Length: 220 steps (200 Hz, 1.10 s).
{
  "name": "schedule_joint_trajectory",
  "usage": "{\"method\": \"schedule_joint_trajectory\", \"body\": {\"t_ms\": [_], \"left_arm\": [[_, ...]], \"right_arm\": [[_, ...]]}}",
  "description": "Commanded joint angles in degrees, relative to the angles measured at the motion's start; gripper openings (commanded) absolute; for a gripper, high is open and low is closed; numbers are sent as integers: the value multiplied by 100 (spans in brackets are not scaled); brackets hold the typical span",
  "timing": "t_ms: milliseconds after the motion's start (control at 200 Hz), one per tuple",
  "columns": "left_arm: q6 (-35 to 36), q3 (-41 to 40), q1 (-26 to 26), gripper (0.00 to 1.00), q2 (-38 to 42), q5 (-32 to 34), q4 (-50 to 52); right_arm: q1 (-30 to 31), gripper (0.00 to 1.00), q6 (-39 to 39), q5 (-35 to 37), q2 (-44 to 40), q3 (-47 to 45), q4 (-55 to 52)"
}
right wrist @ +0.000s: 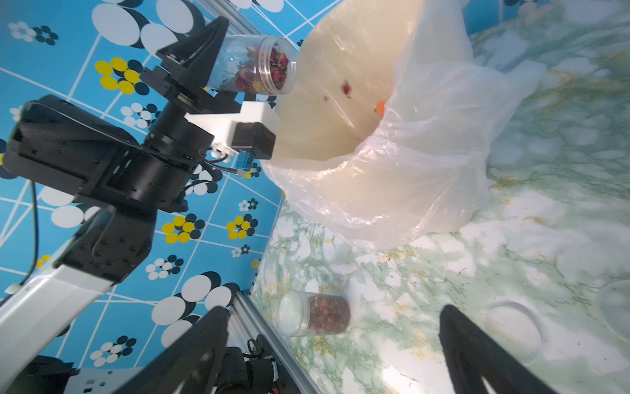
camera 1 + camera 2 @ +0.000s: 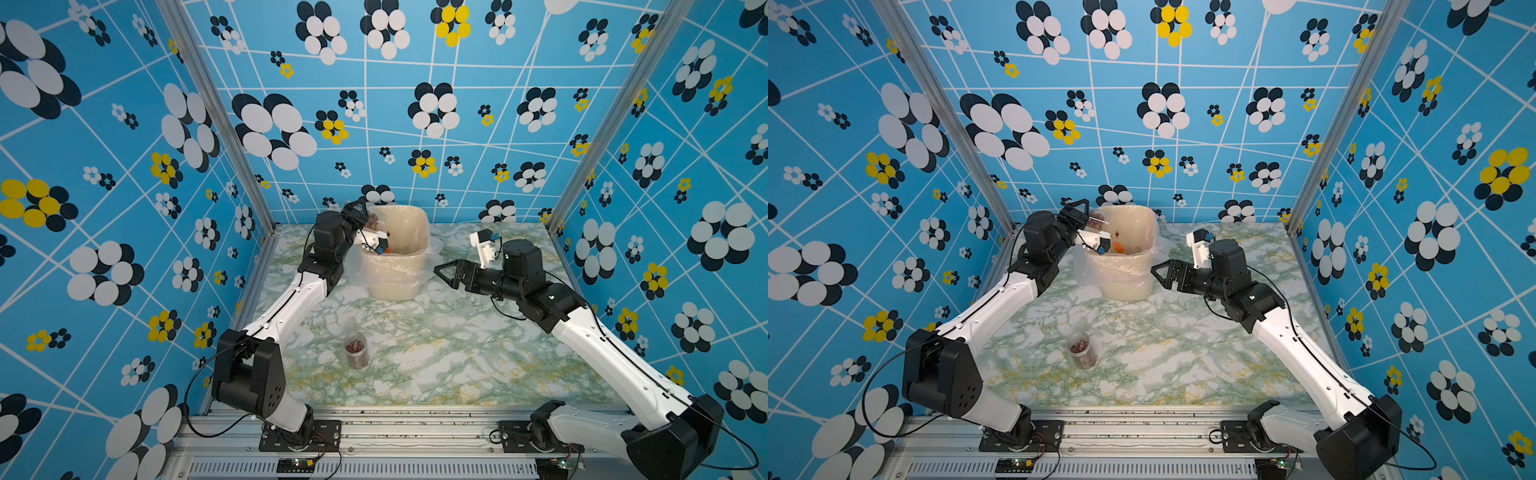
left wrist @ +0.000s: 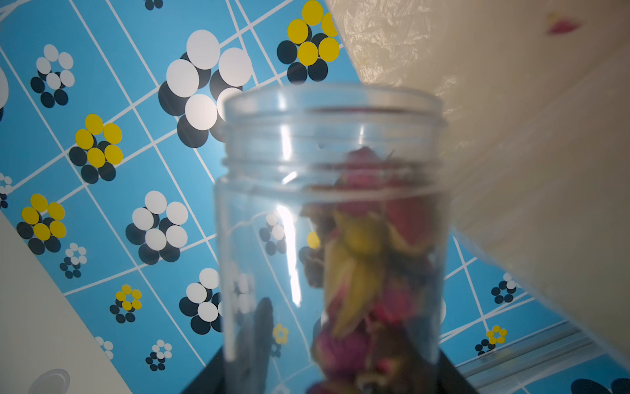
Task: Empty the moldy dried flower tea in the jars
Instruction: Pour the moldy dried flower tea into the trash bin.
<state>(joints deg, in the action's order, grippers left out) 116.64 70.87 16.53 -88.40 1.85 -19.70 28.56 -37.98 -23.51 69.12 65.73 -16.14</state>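
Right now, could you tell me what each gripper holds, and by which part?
Left gripper holds a jar by its bottom end, mouth toward the bin. Right gripper is open, empty.

White-shelled arms (image 2: 286, 303) with black joints (image 2: 249, 374), thin black cables (image 2: 185, 392).

The jar (image 1: 250, 64) at the rim of the bin (image 2: 395, 289) is seen as clear glossy plastic; the bin is lined with thin crinkled film (image 1: 443, 136); the table (image 2: 436, 374) under it is finished smooth.

left hand (image 2: 1089, 212): clamps tilted jar (image 2: 1099, 221) | mouth over bin (image 2: 1125, 282) | right hand (image 2: 1158, 276): spread
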Motion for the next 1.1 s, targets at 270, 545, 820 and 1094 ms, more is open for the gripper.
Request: {"method": "schedule_joint_trajectory", "body": {"t_ms": [270,545,820,1094], "left_arm": [[-1026,-27,-158,0,262,-385,269],[-2920,558,-264,0,530,-929,1976],[-3823,841,-387,0,567,-1534,2735],[-4200,814,-434,0,618,-2047,2735]], "right_arm": [[-43,99,-1175,-977,445,452,1137],[-43,95,-1859,-1064,1024,881,1788],[-43,74,-2533,-1201,1929,1717,2198],[42,62,-2975,-1402,2736,2539,2352]]}}
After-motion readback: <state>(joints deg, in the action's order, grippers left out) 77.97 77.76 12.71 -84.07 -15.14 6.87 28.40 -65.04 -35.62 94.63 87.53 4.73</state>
